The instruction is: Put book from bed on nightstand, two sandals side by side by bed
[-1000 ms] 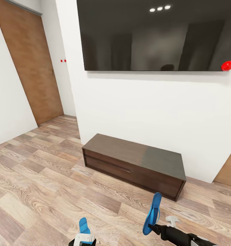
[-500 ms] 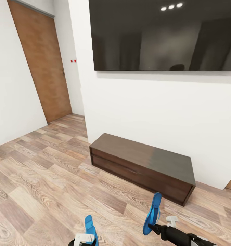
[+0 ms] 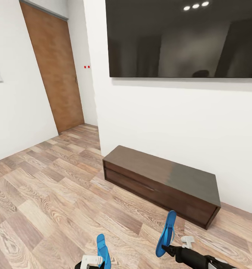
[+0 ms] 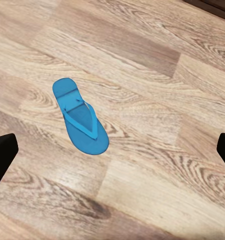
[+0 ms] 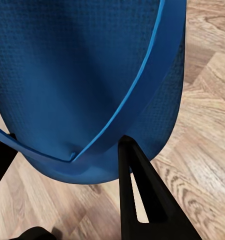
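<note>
One sandal is clamped between your right gripper fingers, upright for carrying; the other sandal lies flat on the floor between your left gripper fingers, spread wide above it.

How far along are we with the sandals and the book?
Nothing looks finished. In hand: the right gripper clamps one sandal, held on end. The other sandal lies flat on the wood floor under the open left gripper, ungrasped. Left: set both beside the bed, then move the book.
</note>
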Robot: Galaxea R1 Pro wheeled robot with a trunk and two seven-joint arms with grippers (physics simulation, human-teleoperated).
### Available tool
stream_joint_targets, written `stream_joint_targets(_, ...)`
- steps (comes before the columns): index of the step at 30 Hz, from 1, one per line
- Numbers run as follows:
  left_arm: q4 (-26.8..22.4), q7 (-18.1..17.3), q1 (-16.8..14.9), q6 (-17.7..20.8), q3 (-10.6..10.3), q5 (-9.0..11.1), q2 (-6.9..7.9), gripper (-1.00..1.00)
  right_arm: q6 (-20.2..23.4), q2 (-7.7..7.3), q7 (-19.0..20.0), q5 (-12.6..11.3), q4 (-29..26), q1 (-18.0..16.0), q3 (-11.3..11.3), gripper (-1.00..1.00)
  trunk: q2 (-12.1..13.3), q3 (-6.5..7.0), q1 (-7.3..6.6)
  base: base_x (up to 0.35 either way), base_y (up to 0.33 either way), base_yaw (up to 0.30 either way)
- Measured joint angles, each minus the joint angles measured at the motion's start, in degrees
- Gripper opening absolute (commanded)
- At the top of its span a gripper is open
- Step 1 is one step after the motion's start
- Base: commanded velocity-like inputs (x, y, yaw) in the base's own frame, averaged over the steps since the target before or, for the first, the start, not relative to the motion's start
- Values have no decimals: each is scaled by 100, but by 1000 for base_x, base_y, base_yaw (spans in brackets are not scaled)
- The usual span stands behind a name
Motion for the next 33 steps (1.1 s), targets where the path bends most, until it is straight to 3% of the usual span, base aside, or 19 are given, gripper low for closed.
stream_joint_targets(7, -1, 0, 1, 0, 2, 0, 0, 100, 1, 0, -1, 0, 1, -1, 0, -100, 0, 0, 0, 0, 0, 45)
stream_joint_targets(26, -2, 0, 1, 1, 2, 0, 0, 100, 1, 1, -3, 1, 1, -4, -2, -100, 0, 0, 0, 0, -2, 234)
stream_joint_targets(33, 2, 1, -1, -3, -1, 0, 0, 100, 0, 0, 2, -1, 3, 2, 1, -100, 0, 0, -1, 64, -220, 32)
